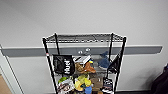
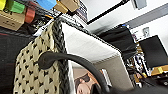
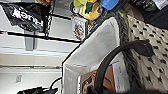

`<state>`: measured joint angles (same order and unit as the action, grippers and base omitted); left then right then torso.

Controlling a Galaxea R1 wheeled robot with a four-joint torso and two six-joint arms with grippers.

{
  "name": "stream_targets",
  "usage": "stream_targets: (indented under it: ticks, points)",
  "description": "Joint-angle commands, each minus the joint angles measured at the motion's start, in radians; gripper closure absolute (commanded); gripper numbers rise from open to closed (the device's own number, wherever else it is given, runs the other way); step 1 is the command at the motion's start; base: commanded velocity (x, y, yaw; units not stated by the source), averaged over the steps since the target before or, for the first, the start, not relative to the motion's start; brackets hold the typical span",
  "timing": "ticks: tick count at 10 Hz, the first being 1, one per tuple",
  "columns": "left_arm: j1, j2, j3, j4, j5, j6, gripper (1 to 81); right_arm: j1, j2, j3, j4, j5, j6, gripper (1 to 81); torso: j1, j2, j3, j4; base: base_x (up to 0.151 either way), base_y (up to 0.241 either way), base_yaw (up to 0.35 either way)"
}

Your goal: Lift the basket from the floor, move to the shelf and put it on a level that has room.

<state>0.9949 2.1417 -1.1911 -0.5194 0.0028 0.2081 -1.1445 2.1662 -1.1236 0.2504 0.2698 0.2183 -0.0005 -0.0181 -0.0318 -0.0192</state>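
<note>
Two wrist views show the basket very close up, with a black loop handle arching over its dark braided rim in each. In the left wrist view the cream weave with dark checks fills the near side, the pale cloth lining runs away from the camera, and a printed picture lies on the bottom. The right wrist view gives the opposite end: handle, rim, weave and lining. With a wrist camera at each handle, the basket's long axis appears to run from one arm to the other, mouth open upward as far as I can tell. Neither view shows fingers, so I cannot tell whether either gripper's jaws are parted or closed, nor whether they grip the handles.

Both wrist views have the shelf's goods just beyond the basket: coloured blocks, a black bag with white letters, a yellow toy.

In the head view the shelf stands straight ahead against a pale wall with a grey rail behind it. Its top level is a bare wire grid. The tiers below are crowded: the black bag, a brown toy, a blue plush, packets. The basket does not sit on any tier seen here.
</note>
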Motion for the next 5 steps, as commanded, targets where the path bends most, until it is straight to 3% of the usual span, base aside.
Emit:
stream_targets:
  ticks: [1,5]
  points:
    - [-0.094,-0.018,0.056,0.018,0.060,0.002,81.1,0.096,-0.015,0.061,-0.043,-0.026,0.009,81.1,0.001,0.000,0.000,0.000,0.116,0.000,0.000]
    - [-0.094,-0.018,0.054,0.018,0.060,0.002,81.1,0.096,-0.010,0.059,-0.043,-0.026,0.009,81.1,0.001,0.000,0.000,0.000,0.116,0.000,0.000]
